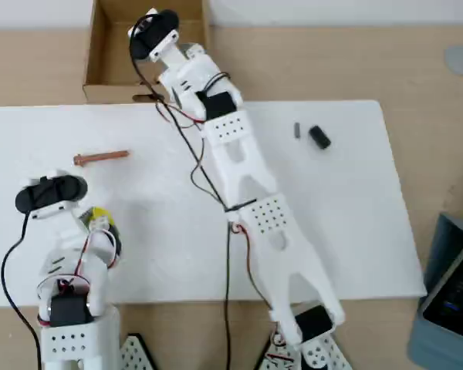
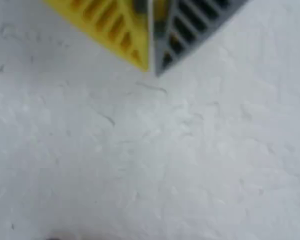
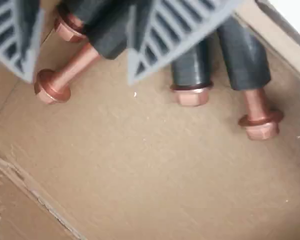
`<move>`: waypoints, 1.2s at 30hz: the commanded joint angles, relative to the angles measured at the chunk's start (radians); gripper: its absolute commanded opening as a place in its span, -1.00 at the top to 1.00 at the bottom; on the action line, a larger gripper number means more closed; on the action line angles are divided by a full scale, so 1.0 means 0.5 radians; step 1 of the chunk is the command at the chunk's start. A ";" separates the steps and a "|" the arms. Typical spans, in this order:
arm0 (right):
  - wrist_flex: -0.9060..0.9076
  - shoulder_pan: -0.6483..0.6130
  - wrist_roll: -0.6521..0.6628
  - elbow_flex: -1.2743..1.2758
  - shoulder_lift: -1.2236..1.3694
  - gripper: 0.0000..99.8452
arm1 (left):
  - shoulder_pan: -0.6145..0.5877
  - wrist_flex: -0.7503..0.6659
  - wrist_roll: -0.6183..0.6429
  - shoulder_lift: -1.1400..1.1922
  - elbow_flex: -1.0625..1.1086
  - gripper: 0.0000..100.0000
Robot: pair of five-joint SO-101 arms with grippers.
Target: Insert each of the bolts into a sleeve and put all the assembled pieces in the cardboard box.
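- At the near left of the bench (image 1: 432, 116), low over the white sheet (image 1: 332, 231): left end effector (image 2: 151, 67), yellow and grey tips pressed together on nothing.
- Just beyond it on the sheet: one bare copper bolt (image 1: 100, 157), lying flat, well apart from any sleeve.
- Farther back, at the sheet's far edge: cardboard box (image 1: 108, 91), open-topped, with the right end effector (image 3: 81, 78) down inside, jaws wide.
- Between those jaws: a sleeved bolt (image 3: 107, 37) on the box floor, apparently loose rather than clamped. Beside it, three more assembled pieces (image 3: 190, 65).
- Step in hand, by the look of it: setting that piece down. Best done by rising straight up until clear of the box walls, then swinging out. Keep the jaws apart so no ribbed pad drags a piece along.
- Right of centre on the sheet: last black sleeve (image 1: 319, 136), with a small grey bit (image 1: 297, 130) just beside it, too small to identify.
- Probably next: bring bolt and sleeve together. Grip the bolt near its head, leave the shank free, line up the axes before pushing.
- Underfoot: matte, faintly pitted sheet, foam-like, likely to keep round parts from rolling far. Around it, tan wood.
- At the far right edge: a grey-blue container (image 1: 447, 301).
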 commanded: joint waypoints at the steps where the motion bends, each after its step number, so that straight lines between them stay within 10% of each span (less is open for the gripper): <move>1: -0.046 -0.011 0.015 -0.146 -0.087 0.75 | -0.021 0.003 -0.003 -0.014 0.021 1.00; 36: 1.669 0.465 -0.196 -0.143 -1.343 0.88 | -0.025 0.003 -0.003 -0.014 0.021 1.00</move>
